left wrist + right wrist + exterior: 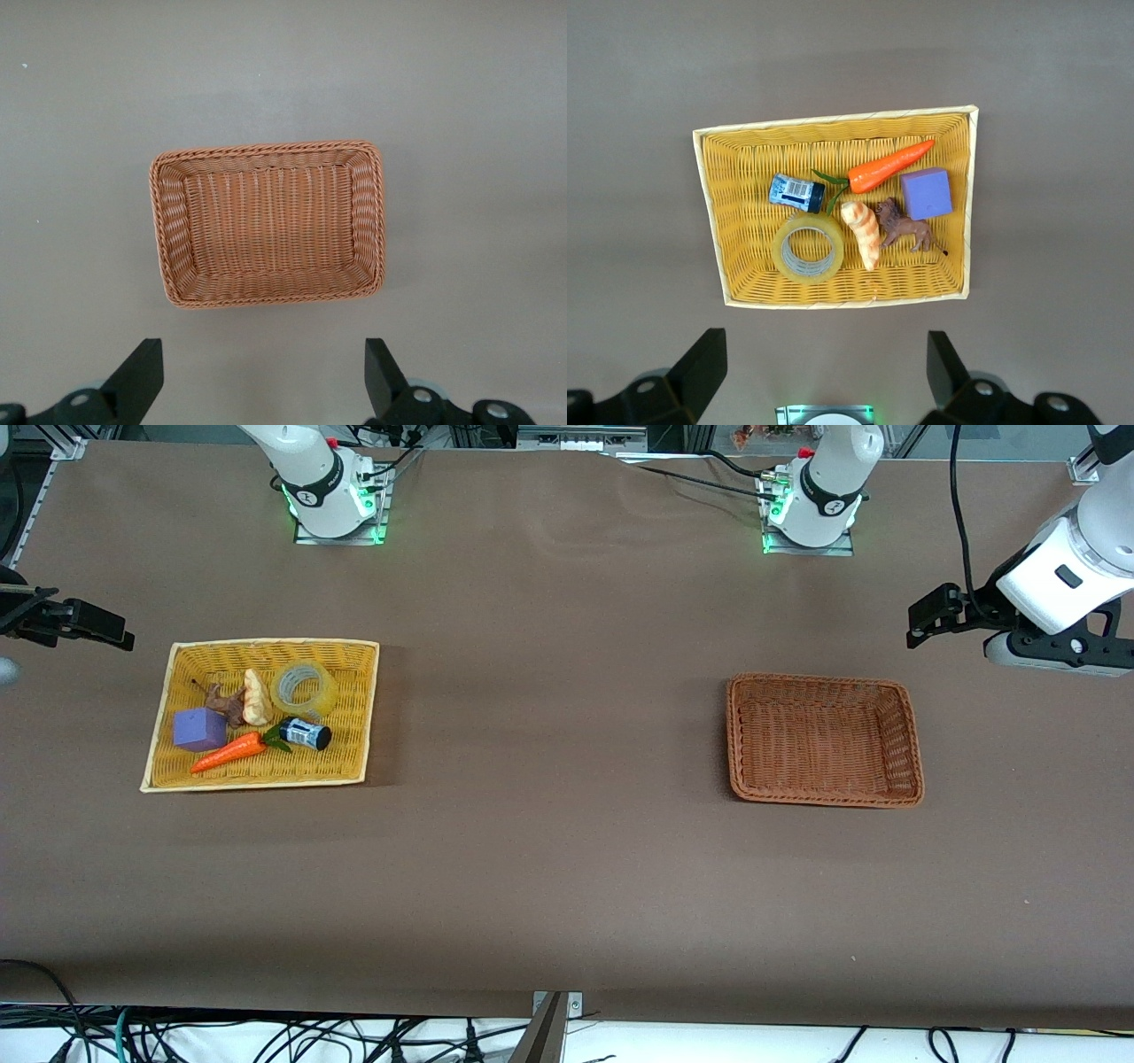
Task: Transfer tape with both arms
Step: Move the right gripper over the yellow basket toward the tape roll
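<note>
In the front view, the tape (304, 689) lies flat in the yellow basket (353, 766) at centre-left of the frame, in the basket's upper half, beside the cream croissant-like piece (257, 697) and just above the small dark cylinder (306, 734). A purple cube (199, 729), a brown toy animal (227, 704) and an orange carrot (229, 752) share the basket. The right gripper (97, 627) hangs at the frame's left edge, above and outside the basket's upper corner, well apart from the tape; its fingers cannot be judged here. The left gripper (937, 615) hangs at the right edge, above and outside the empty brown basket (740, 779) at centre-right.

In the left wrist view, the brown basket (164, 257) fills the middle of the frame. The left gripper (264, 376) sits at the bottom edge, its two black fingers (137, 376) spread wide and holding nothing.

In the right wrist view, the yellow basket (713, 221) fills the centre, with the tape (807, 249) in its lower-left part, touching the dark cylinder (796, 192). The right gripper (826, 372) sits at the bottom edge, fingers (700, 370) spread wide and empty; the tape lies above the gap between them in the frame, clear of both.
</note>
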Available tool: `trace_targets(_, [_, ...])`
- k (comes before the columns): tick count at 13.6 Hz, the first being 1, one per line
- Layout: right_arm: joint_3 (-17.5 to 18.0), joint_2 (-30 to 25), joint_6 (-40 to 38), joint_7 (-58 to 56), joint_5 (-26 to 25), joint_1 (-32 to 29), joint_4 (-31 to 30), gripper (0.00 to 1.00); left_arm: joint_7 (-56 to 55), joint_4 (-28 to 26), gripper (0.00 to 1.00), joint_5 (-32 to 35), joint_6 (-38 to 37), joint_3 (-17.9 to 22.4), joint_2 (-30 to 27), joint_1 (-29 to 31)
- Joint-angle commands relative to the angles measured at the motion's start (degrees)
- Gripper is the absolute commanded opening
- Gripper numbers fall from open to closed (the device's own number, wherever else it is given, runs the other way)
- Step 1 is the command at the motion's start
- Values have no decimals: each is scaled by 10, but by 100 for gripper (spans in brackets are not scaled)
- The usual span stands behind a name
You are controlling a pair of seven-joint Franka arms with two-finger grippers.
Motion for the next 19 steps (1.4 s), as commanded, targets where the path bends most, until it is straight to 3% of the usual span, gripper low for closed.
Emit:
trace_targets(1, [4, -1, 0, 6, -8, 0, 6, 100, 9, 10, 100, 8, -3, -1, 2, -1])
trace_targets(7, [6, 0, 1, 6, -11, 1, 6, 100, 9, 10, 100, 8, -3, -1, 2, -1])
trace_targets(9, [7, 1, 2, 6, -34, 3, 6, 100, 9, 10, 100, 8, -2, -1, 3, -1])
trace_targets(14, [11, 33, 25, 7, -40, 25, 3, 100, 8, 10, 100, 8, -1, -2, 3, -2])
trace_targets(17, [11, 32, 78, 12, -23, 27, -53, 100, 8, 10, 100, 8, -1, -2, 4, -3])
trace_targets(19, [10, 18, 173, 41, 4, 26, -151, 100, 11, 10, 100, 8, -1, -2, 4, -2])
